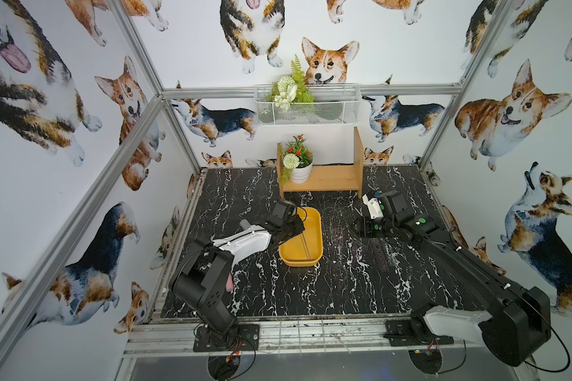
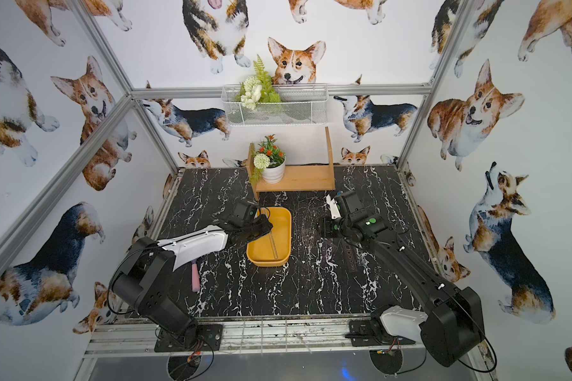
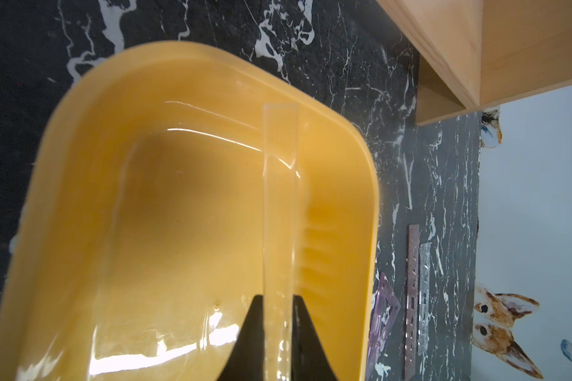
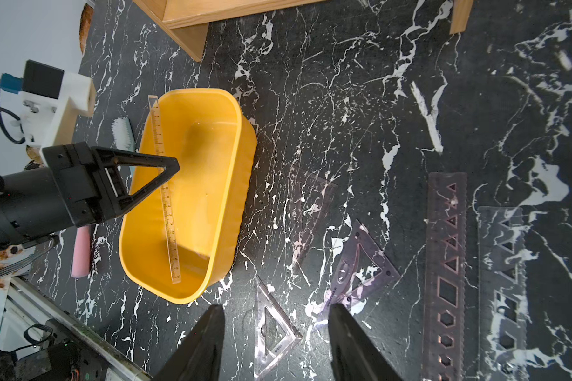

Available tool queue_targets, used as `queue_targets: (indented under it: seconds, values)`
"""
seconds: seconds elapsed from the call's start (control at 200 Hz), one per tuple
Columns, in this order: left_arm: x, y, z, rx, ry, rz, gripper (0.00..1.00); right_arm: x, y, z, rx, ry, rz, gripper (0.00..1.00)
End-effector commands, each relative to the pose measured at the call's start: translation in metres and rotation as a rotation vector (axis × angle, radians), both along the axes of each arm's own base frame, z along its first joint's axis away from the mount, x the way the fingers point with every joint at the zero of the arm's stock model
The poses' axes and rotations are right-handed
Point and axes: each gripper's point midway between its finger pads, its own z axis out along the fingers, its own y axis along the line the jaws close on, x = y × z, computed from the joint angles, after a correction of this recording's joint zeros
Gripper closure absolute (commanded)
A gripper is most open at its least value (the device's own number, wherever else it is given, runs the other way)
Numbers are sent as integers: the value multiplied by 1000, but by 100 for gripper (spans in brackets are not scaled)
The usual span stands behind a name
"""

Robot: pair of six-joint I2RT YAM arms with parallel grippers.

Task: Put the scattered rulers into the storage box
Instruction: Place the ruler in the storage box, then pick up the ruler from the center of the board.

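- The left claw (image 4: 175, 165) is pinching a clear ruler (image 4: 165, 204) near its middle, with its jaws almost closed on the thin strip. It is holding the ruler lengthwise over the left side of the box (image 4: 245, 138).
- The ruler's near end is dipping inside the box, while its far end is reaching to or just past the far rim. Letting go here is risking the ruler perching on the rim and sliding out onto the bench (image 4: 311, 99).
- The right claw (image 4: 276, 306) is hanging empty, jaws well apart, above the set squares (image 4: 360, 260) lying right of the box.
- Two stencil rulers (image 4: 446, 264) are lying side by side further right on the bench.
- These pieces are lying thin and flat, so a pinch is likely to be skidding off them. The set squares are sitting close together, and lifting one could be dragging its neighbour.
- Both arms are working near the box, so a carry from the right could be knocking the box or the held ruler.
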Motion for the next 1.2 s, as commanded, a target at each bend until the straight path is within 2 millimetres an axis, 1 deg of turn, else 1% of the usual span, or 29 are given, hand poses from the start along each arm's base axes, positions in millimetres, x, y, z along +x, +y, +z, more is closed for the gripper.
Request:
queue_targets:
  seconds: [0.0,0.04,0.145,0.195,0.315,0.4,0.48,0.606,0.776,0.981,1.196]
  values:
    - [-1,4,-3,22,11,22,100,1,-8,-2,-50,-9,-10,43]
    - [-1,6,-4,29,14,28,99,1,-10,-3,-62,-10,-14,43]
    - [-1,9,-2,45,13,36,82,1,-16,-7,-96,-7,-24,42]
    - [-2,11,0,53,8,39,71,1,-18,-9,-108,-6,-28,41]
    - [-2,13,11,57,-13,39,54,0,-21,-15,-131,2,-34,41]
    - [-3,14,23,58,-38,36,49,-1,-23,-20,-140,9,-38,40]
    - [-2,15,37,57,-66,34,48,-2,-24,-24,-145,17,-41,41]
    - [-4,14,60,67,-112,13,48,-2,-27,-31,-160,32,-50,45]
    - [-12,9,88,88,-157,-52,49,-4,-32,-45,-194,64,-65,48]
    - [-34,-3,109,120,-182,-149,49,-6,-37,-60,-227,100,-77,52]
    - [-63,-29,117,125,-193,-242,49,-8,-45,-76,-276,132,-94,55]
